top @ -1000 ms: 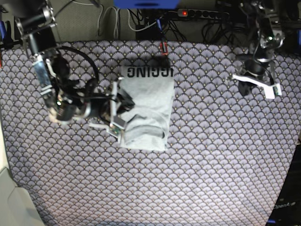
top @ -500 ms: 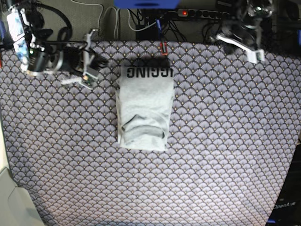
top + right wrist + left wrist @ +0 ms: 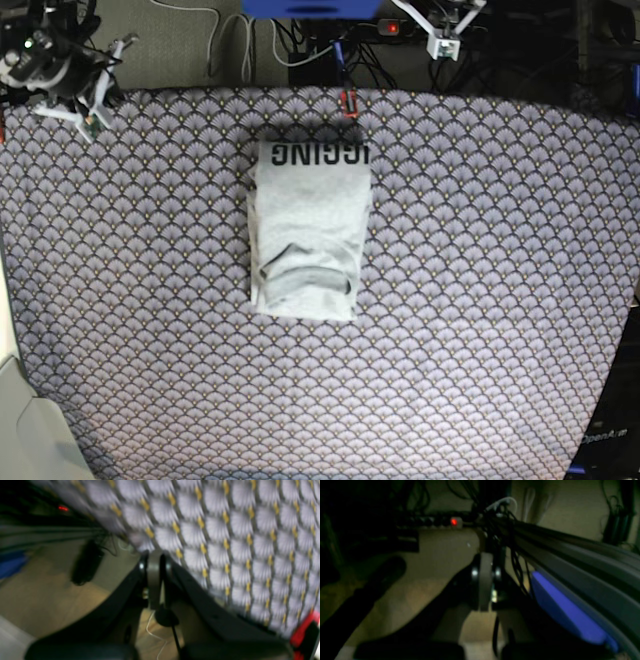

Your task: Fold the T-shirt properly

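Note:
The pale grey T-shirt (image 3: 308, 230) lies folded into an upright rectangle in the middle of the tablecloth (image 3: 480, 300), with black lettering along its far edge and a creased fold near its front end. My right gripper (image 3: 98, 88) is over the table's back left corner, far from the shirt; in the right wrist view (image 3: 153, 560) its jaws are pressed together with nothing between them. My left gripper (image 3: 441, 28) is raised behind the table's back edge; in the left wrist view (image 3: 485, 562) its jaws are together and empty.
A power strip with a red light (image 3: 390, 27), a blue block (image 3: 310, 7) and cables sit behind the table. A small red clip (image 3: 348, 103) is at the back edge, just beyond the shirt. A light surface (image 3: 25, 430) shows at front left.
Both arms have pulled away from the table's middle. The right gripper went from the shirt's left edge to the back left corner. The left gripper moved behind the back edge. The shirt lies unchanged.

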